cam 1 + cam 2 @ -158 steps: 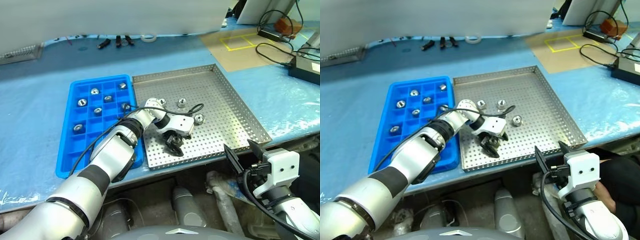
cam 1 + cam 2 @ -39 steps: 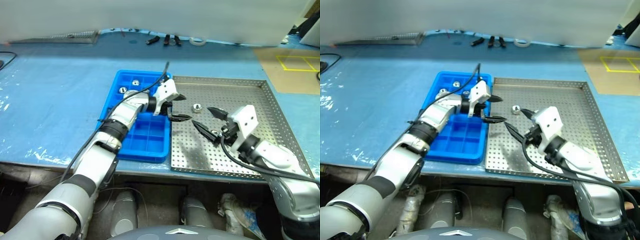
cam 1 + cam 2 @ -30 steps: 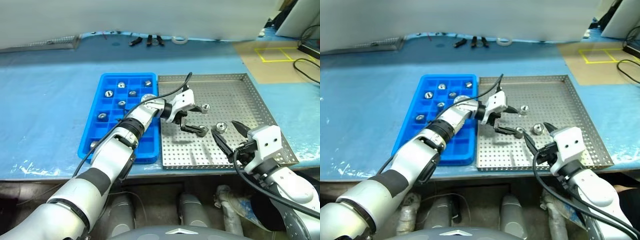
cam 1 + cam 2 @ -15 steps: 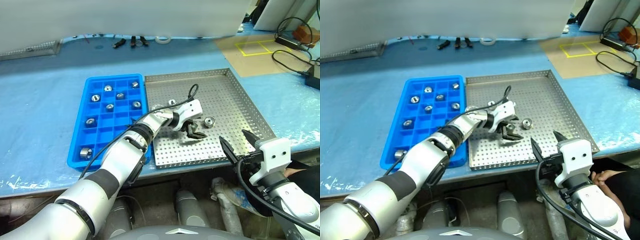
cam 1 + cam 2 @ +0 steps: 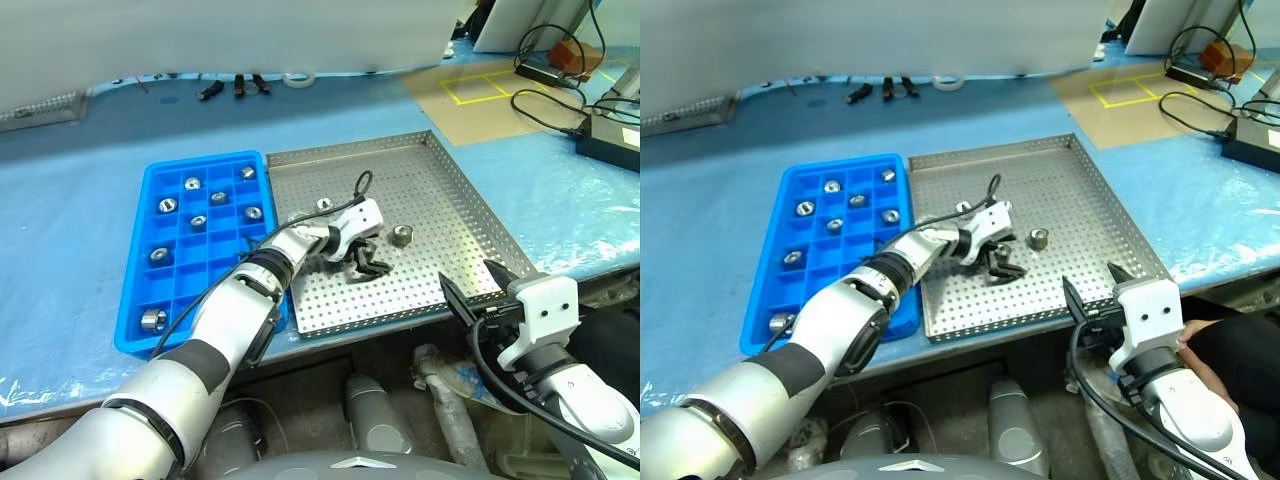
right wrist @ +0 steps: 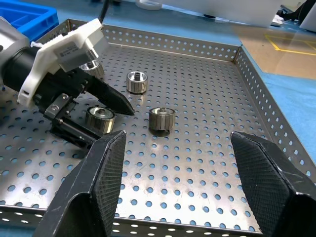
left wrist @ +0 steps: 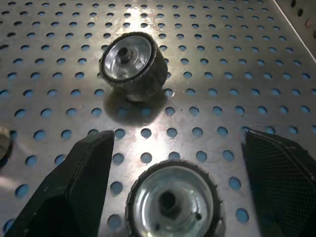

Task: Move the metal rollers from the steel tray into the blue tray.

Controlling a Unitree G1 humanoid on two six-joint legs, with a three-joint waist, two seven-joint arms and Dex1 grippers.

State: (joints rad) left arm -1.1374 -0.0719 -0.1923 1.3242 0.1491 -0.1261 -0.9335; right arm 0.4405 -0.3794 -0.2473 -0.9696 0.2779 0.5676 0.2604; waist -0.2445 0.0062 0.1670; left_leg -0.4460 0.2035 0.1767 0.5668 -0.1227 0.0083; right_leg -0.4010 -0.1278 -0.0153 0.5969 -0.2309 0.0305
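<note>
The left gripper [image 5: 366, 262] is reaching down onto the perforated floor of the steel tray [image 5: 470, 205], with its two black fingers [image 7: 81, 182] spread wide on either side of one metal roller [image 7: 173, 200]. The roller is sitting on the tray floor between the fingers, and neither finger is closing on it; in the left wrist view a clear gap is showing on each side. The right wrist view is showing the same roller [image 6: 99, 120] lying low between the two black fingers, one finger above it and one below.

A second roller [image 5: 401, 236] is standing upright just beyond the gripper, near the middle of the tray. A third roller [image 6: 137, 81] is standing upright farther back, and another one [image 5: 324, 204] is showing beside the left wrist, close to the tray's left edge.

The blue tray [image 5: 133, 318] is lying just beside the steel tray, on its left, the two rims nearly touching. Several rollers are already sitting in its square compartments, most in the far half and one [image 5: 153, 320] in the near left corner.

The right gripper [image 5: 470, 296] is hanging off the near edge of the steel tray, apart from every roller, with its jaws standing apart and holding nothing.

Both trays are resting on a blue covered table [image 5: 80, 170].
</note>
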